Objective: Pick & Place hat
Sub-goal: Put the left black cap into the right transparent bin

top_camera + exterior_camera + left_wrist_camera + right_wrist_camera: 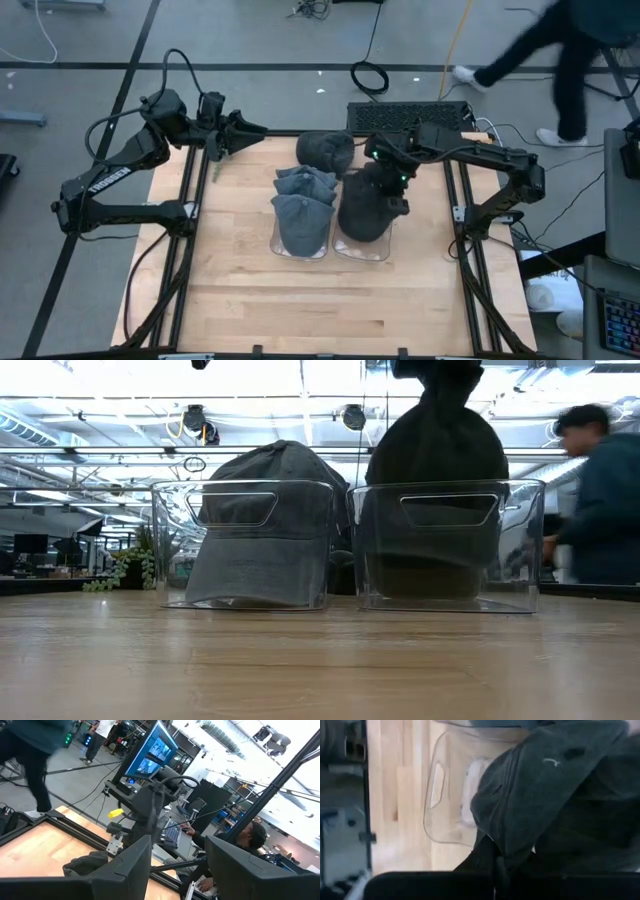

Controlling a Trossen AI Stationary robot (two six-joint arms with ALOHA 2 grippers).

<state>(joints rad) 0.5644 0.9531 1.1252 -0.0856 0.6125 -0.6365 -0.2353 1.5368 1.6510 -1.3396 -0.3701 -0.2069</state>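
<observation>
A dark hat (365,210) hangs from my right gripper (392,182), which is shut on it above the right clear bin (520,540); the hat's lower part is down inside that bin. The left clear bin (165,540) holds a stack of grey caps (300,205). Another dark hat (325,150) lies on the table behind the bins. My left gripper (250,128) is raised over the table's far left corner, open, with nothing between its fingers (132,865). My right gripper pinches a bunched fold of the dark hat's cloth (512,851) between its two fingers, at the hat's upper end (440,395). The fingers slant down from the far right. The hat hangs below them, upright, its lower part (425,575) inside the right bin.
Black frame rails (190,230) run along the table's left and right sides. A keyboard (405,115) lies on a desk to the right of the table. A person (570,40) walks past behind the table on the right. Bare wood (320,300) stretches in front of the bins.
</observation>
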